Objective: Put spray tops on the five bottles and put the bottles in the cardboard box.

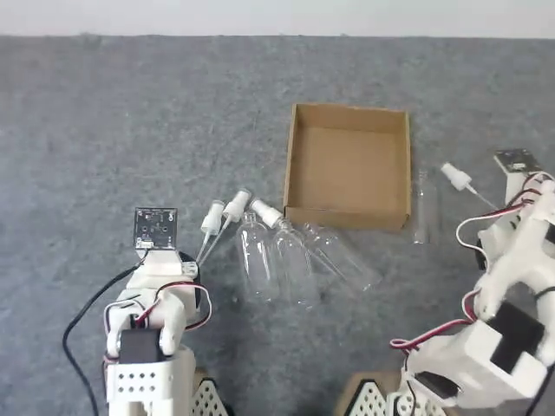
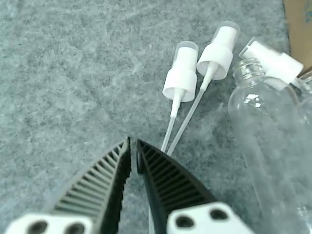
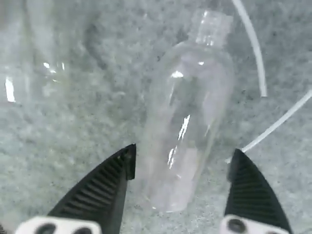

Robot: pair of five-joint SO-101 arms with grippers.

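No readable text, no labels, no numbers, no signs

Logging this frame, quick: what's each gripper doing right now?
Left gripper: shut, holding nothing.
Right gripper: open over a clear bottle.

A: What do we log apart from the work items?
B: We note a grey, felt-like table cover (image 1: 121, 113), speckled and fibrous in the close views.
A: Beyond it?
B: We see a pale band (image 1: 260, 16) along its far edge.
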